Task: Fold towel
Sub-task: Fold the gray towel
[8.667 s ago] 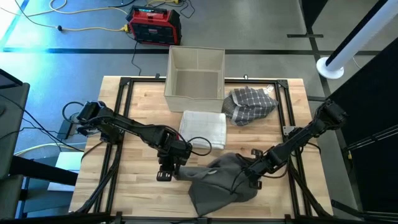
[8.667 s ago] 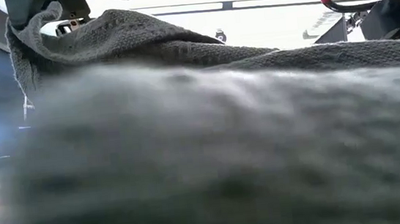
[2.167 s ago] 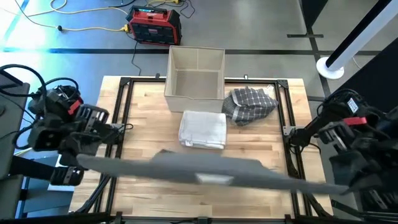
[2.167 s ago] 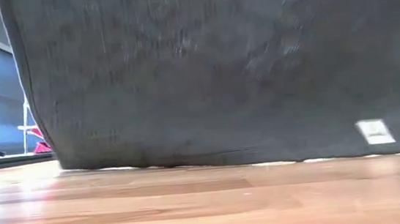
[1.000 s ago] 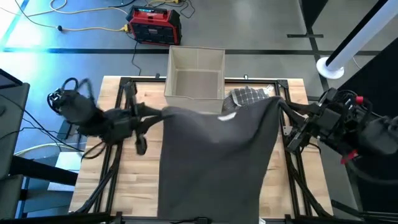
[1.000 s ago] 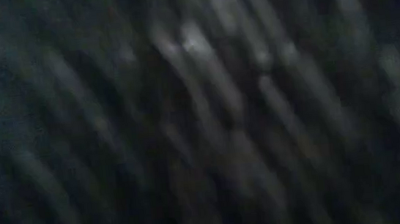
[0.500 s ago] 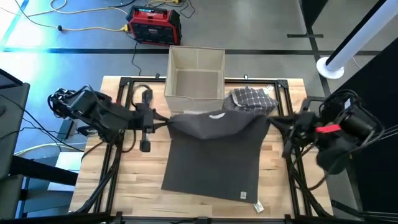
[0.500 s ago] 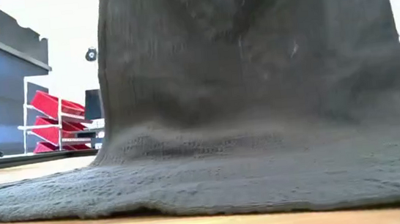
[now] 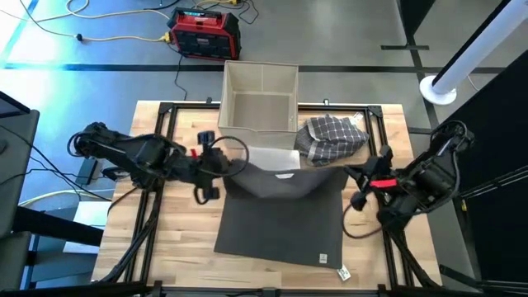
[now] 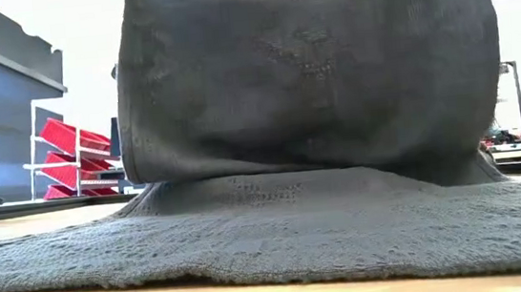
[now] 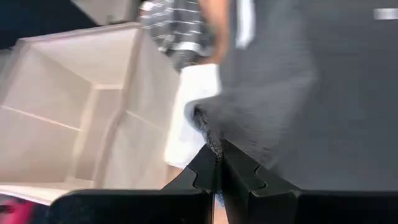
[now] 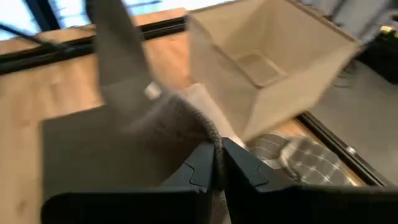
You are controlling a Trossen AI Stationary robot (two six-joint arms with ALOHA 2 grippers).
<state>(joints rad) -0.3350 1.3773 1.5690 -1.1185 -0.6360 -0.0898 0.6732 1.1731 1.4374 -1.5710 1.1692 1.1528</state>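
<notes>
Here, the left gripper (image 9: 224, 162) and right gripper (image 9: 353, 175) each pinch a far corner of the dark grey knitted towel (image 9: 282, 223), half-laid on the wooden table (image 9: 181, 239) (sagging between them); an uneven lowering risks wrinkles.

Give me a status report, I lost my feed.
Left gripper and right gripper shut on grey towel far corners. Near half flat on table. White towel, checked cloth, box just beyond.

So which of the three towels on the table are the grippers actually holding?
The dark grey towel, pinched at its far corners by the left gripper and right gripper; the white towel and checked towel lie untouched.
</notes>
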